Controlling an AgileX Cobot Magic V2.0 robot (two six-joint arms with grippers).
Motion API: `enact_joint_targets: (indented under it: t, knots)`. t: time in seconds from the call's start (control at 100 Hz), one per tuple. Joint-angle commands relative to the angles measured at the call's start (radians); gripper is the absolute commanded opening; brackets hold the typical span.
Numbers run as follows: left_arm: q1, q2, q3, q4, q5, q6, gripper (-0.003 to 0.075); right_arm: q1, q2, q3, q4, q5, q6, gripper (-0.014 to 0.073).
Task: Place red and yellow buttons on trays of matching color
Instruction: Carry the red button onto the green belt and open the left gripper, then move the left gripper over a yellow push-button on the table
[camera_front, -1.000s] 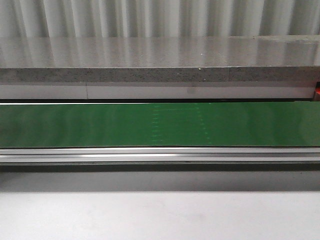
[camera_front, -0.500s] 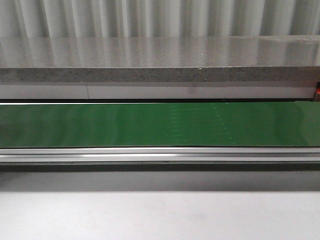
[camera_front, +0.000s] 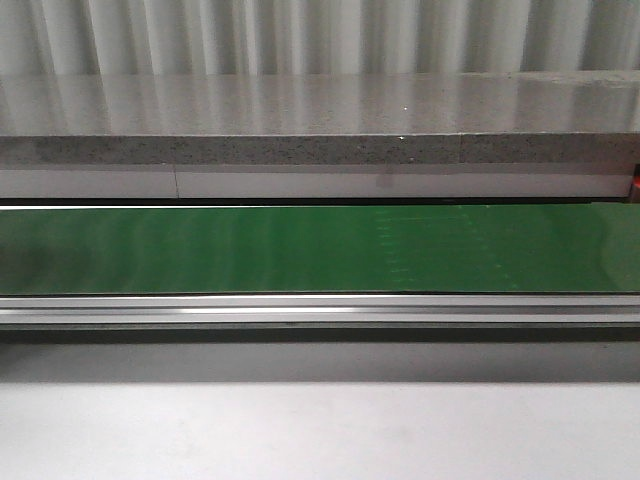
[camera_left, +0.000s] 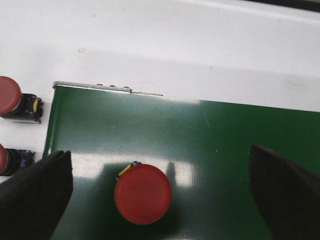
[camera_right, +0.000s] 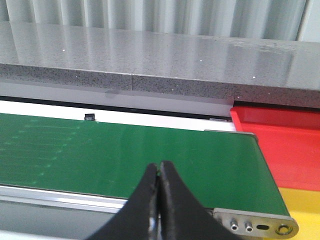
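A: Button (camera_left: 143, 194), red, sitting on the green belt (camera_left: 210, 145), squarely between the fingers (camera_left: 35, 197) of the left gripper (camera_left: 160, 197). Spread wide apart, touching nothing.

B: More buttons?

A: Two red ones (camera_left: 9, 95) off the belt's end, out past one finger, on the white surface (camera_left: 165, 45); second one (camera_left: 4, 159) cut off by the frame edge.

B: Right gripper (camera_right: 159, 172)?

A: Fingers pressed together, holding nothing. Hovering over the near edge of the belt. Beyond the fingertips and to one side, past the belt's end: red tray (camera_right: 282, 142), then yellow tray (camera_right: 302, 205) nearer. Both bare where visible.

B: Front camera?

A: Belt only, plus grey ledge (camera_front: 320, 120) behind. No buttons or grippers in view there.
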Motion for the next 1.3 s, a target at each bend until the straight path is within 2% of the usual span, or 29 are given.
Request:
enact_joint_targets:
  t: [0.0,0.15,0.4,0.59,0.85,0.99,1.29]
  knots:
    - [0.013,-0.067,-0.015,0.025,-0.052,-0.05,0.068,0.0,-0.015,0.002,-0.01,-0.083,0.0,-0.0066]
    - [0.067,-0.133,0.056,0.046,-0.052,-0.085,0.068,0.0,-0.015,0.002,-0.01,-0.083,0.0,-0.0066]
    - [0.209,-0.299,0.279,0.046,-0.117,-0.14,0.068,0.0,-0.015,0.002,-0.01,-0.083,0.0,-0.0066]
    - [0.383,-0.43,0.429,0.054,-0.13,-0.154,0.068,0.0,-0.015,0.002,-0.01,-0.083,0.0,-0.0066]
    - [0.611,-0.449,0.526,0.052,-0.178,-0.165,0.0655,0.0,-0.015,0.002,-0.01,-0.083,0.0,-0.0066]
    - [0.652,-0.423,0.526,0.054,-0.205,-0.165,0.065,0.0,-0.015,0.002,-0.01,-0.083,0.0,-0.0066]
    - [0.655,-0.255,0.492,0.061,-0.25,-0.165,0.065,0.0,-0.015,0.002,-0.01,-0.083,0.0,-0.0066]
